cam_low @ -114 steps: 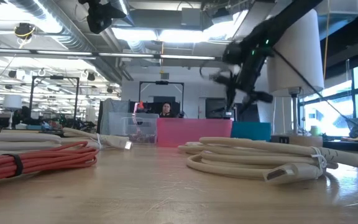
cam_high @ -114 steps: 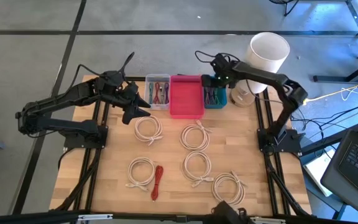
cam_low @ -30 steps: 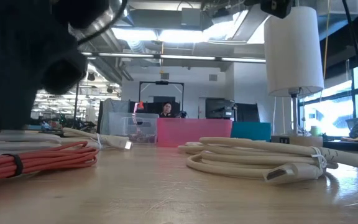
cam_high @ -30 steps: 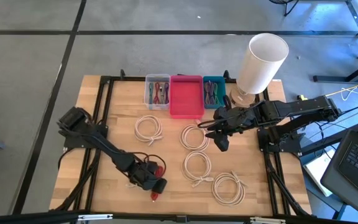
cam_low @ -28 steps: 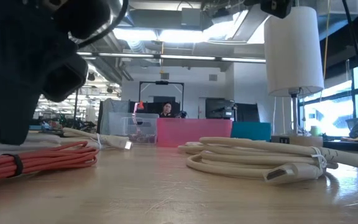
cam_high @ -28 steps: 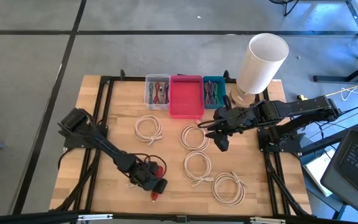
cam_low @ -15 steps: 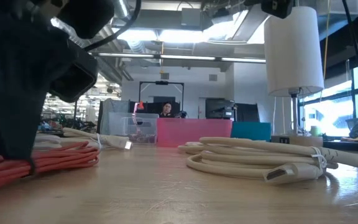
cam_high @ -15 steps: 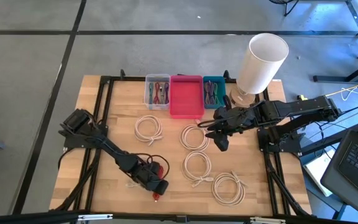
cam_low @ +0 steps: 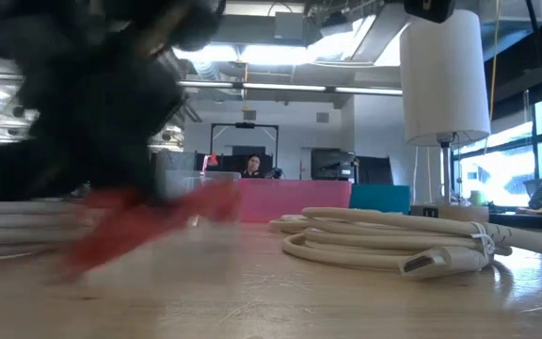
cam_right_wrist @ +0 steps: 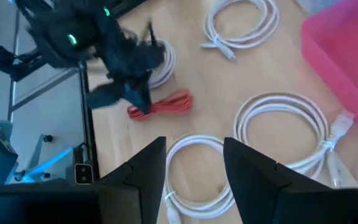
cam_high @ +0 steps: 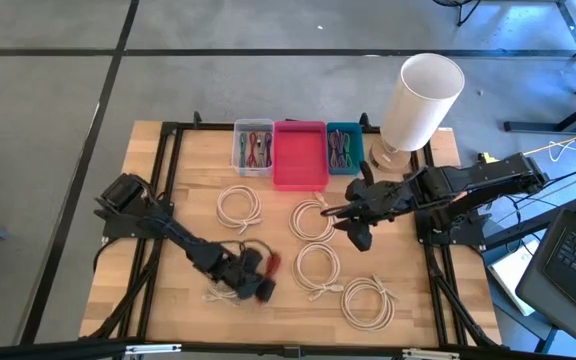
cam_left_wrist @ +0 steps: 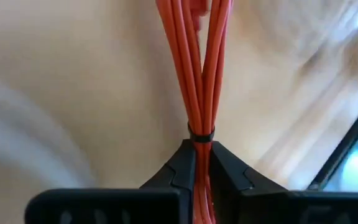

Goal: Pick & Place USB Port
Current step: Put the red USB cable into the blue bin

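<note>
We are gripping the red cable bundle (cam_high: 265,263) in our left gripper (cam_high: 253,275), near the front edge of the table (cam_high: 188,170) and a little left of its middle; the left wrist view is showing the two fingers (cam_left_wrist: 182,167) pressed together on the strands right at the black tie (cam_left_wrist: 201,134). In the low view the bundle is smearing into a red streak, so we are judging that it is coming up off the wood, though we cannot tell whether it is fully clear. Just beside it a white cable coil (cam_high: 230,282) is lying partly under the arm. The pick is looking done; the carry and the placing are what is left.

Further along, three more white coils are lying around the table's middle and front, and one (cam_high: 238,207) is sitting nearer the back. Along the back edge the clear bin (cam_high: 239,130) is holding coloured cables, the pink bin (cam_high: 300,178) is appearing to hold nothing, and the teal bin (cam_high: 332,128) is holding more cables; which one is meant for our bundle we cannot say.

Our right gripper (cam_high: 360,228) is waiting a little right of the table's middle with its fingers (cam_right_wrist: 145,171) spread and nothing between them, close to the white lamp (cam_high: 420,95)
</note>
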Available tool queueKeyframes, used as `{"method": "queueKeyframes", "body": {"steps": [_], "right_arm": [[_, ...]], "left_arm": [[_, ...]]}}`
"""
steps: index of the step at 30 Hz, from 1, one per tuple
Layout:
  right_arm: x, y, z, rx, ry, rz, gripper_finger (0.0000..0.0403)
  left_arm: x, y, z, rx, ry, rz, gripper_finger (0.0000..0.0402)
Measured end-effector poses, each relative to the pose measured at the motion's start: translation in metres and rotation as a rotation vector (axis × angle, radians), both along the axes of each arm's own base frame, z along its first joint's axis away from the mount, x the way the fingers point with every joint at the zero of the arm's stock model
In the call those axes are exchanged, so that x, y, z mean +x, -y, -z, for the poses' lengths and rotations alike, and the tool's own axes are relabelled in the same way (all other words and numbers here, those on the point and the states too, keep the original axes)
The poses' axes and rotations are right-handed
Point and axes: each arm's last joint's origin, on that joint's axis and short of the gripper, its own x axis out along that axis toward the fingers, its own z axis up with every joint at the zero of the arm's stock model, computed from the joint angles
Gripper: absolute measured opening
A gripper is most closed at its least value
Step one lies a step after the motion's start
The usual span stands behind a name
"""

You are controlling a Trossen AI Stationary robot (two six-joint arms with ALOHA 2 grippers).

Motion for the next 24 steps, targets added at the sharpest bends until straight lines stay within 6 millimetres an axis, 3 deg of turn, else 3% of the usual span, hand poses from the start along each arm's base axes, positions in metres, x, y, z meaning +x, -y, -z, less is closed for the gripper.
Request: {"method": "queueKeyframes", "body": {"steps": [3,11,16,20,24], "right_arm": [[-0.002,-0.002,0.002,-0.012,-0.018,0.048,0.0163],[-0.001,-0.008,-0.002,-0.024,0.037,0.066,0.0163],[0.004,-0.012,-0.009,-0.009,0.14,0.088,0.0163],[0.012,-0.013,-0.023,-0.012,0.301,0.104,0.0163],[0.018,-0.014,-0.036,-0.025,0.451,0.084,0.0163]], "left_arm": [[0.005,-0.007,-0.025,0.022,0.135,-0.042,0.0018],[0.021,-0.033,-0.093,0.233,0.551,0.057,0.0017],[0.024,-0.057,-0.134,0.459,0.787,0.155,0.0017],[0.028,-0.081,-0.152,0.597,0.898,0.202,0.0017],[0.035,-0.115,-0.165,0.609,1.018,0.206,0.0016]]}}
